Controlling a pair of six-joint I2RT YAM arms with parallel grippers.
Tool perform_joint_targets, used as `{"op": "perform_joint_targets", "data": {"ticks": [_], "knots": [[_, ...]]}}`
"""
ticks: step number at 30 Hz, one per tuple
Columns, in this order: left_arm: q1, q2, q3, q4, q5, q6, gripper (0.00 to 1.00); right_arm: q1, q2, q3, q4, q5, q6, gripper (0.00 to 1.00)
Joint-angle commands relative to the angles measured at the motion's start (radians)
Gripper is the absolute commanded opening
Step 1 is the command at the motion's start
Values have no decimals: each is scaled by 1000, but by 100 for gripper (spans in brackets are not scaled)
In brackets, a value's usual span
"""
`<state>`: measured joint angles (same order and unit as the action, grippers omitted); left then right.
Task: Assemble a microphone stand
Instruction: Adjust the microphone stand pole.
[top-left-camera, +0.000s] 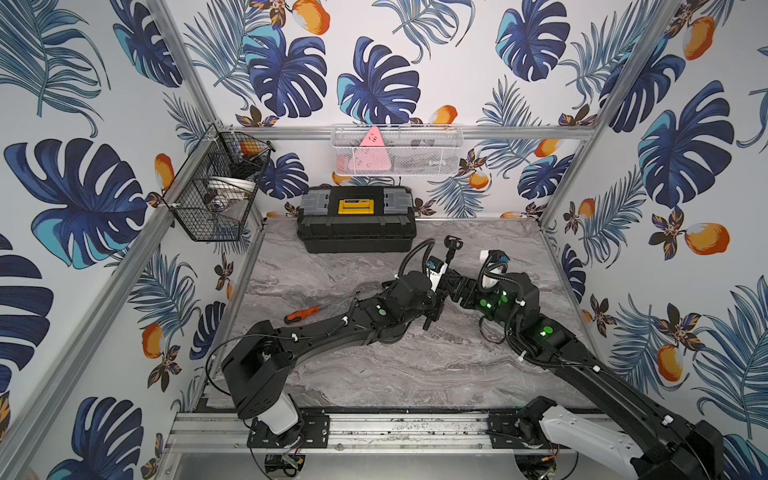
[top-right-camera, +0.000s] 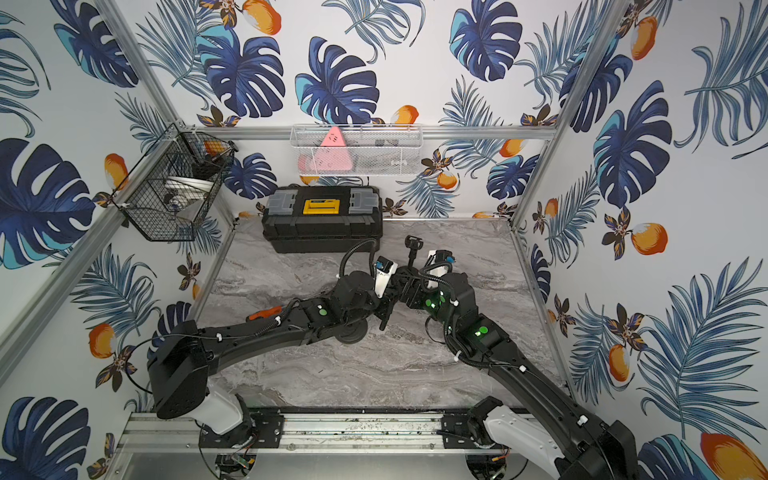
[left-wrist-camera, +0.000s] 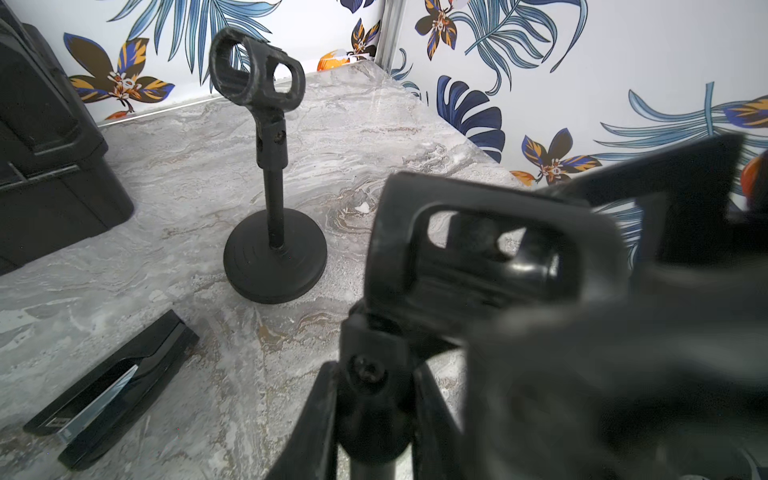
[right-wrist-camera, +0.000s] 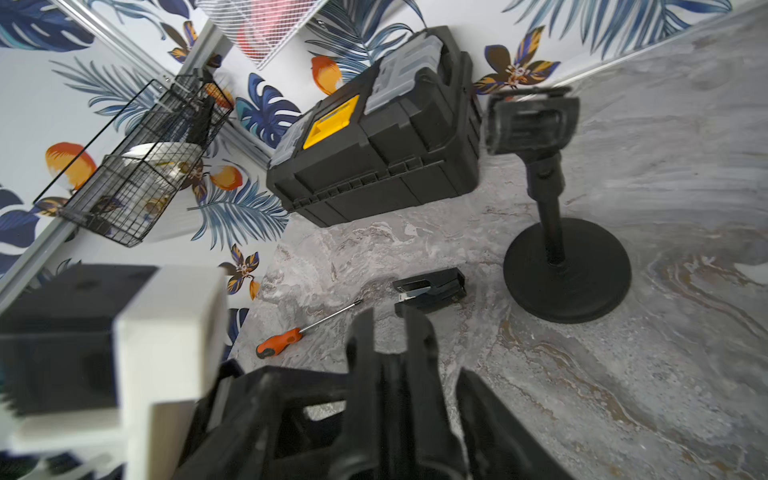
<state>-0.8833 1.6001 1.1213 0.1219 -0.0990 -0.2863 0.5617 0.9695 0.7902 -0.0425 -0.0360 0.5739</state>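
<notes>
My left gripper (left-wrist-camera: 374, 409) is shut on a black pole (left-wrist-camera: 371, 467) just below the swivel joint of the microphone clip (left-wrist-camera: 478, 257) on its top. In a top view the pole (top-left-camera: 429, 319) slants down from the left gripper (top-left-camera: 438, 293). My right gripper (right-wrist-camera: 386, 415) is open around the clip (right-wrist-camera: 390, 374), with a gap showing beside one finger. A round black disc (top-right-camera: 351, 332) that looks like a base lies under the left forearm. A second, complete stand (left-wrist-camera: 272, 174) is upright on its base (right-wrist-camera: 567, 274) just behind both grippers.
A black stapler (right-wrist-camera: 430, 291) and an orange-handled screwdriver (top-left-camera: 301, 313) lie on the marble table (top-left-camera: 395, 374). A black toolbox (top-left-camera: 356, 218) stands at the back. A black wire basket (top-left-camera: 216, 187) and a white mesh basket (top-left-camera: 397, 149) hang on the walls.
</notes>
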Motion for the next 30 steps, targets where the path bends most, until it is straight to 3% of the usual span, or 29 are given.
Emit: {"op": "perform_joint_targets", "data": {"ticks": [1, 10, 16, 25, 30], "knots": [[1, -14, -19, 60, -32, 52, 0, -27, -4, 56, -84, -47, -76, 82], [6, -69, -79, 138, -90, 223, 0, -279, 21, 103, -178, -439, -133, 79], [7, -85, -111, 173, -118, 301, 0, -306, 86, 142, -232, -650, -220, 76], [14, -54, -63, 124, -104, 228, 0, -306, 55, 104, -203, -645, -205, 73], [13, -51, -74, 155, -68, 224, 0, -300, 77, 81, -128, -622, -122, 64]]}}
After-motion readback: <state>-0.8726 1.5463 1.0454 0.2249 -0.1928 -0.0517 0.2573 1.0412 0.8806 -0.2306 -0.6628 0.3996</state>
